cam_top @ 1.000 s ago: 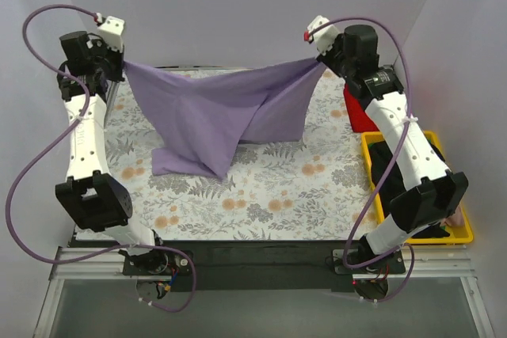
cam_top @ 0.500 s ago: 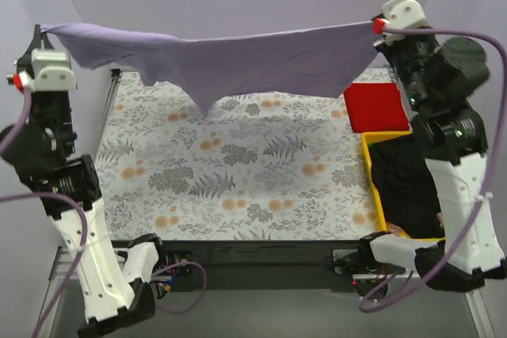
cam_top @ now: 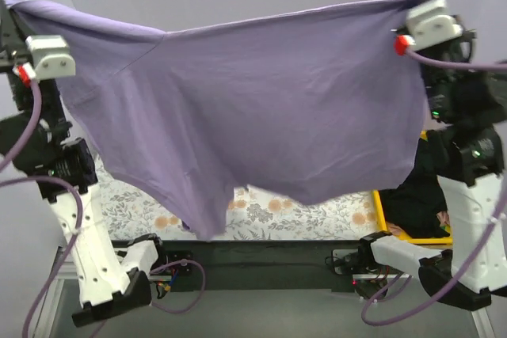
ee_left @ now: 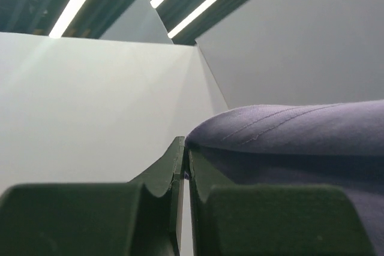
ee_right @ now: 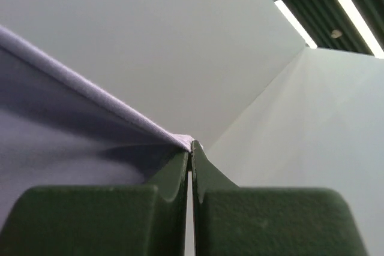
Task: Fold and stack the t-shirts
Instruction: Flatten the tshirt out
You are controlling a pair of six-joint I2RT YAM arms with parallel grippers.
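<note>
Your two arms hold a lavender-purple soft cloth t-shirt [cam_top: 261, 108] spread wide in the air, high above the table [cam_top: 261, 252], as the top camera sees it. Your left pincer [ee_left: 185, 151], dark green fingers [ee_left: 165, 169] pressed together, is clamped on a rounded, stitched fold of the shirt at the upper left. Your right pincer [ee_right: 192, 146] is clamped in the same way on a thin edge of the cloth at the upper right.

Between the two grips the top edge runs almost taut, dipping slightly left of the middle. A seam slants down from that edge near the left grip. Below it the fabric hangs as one broad, lightly creased sheet that fills most of the top view. Its lowest tip droops left of centre, and you cannot tell whether that tip touches anything.

Under the hanging hem a strip of grey-and-orange floral-print cloth [cam_top: 269, 211] shows, lying flat on the table. To the right, just beside the right arm, a yellow plastic tray [cam_top: 378, 211] holds a heap of dark fabric [cam_top: 412, 191]. Purple cables [cam_top: 16, 156] loop from each white arm.

Both wrist cameras point upward, past the closed fingers, to plain white walls and long ceiling strip lights [ee_left: 78, 1].
</note>
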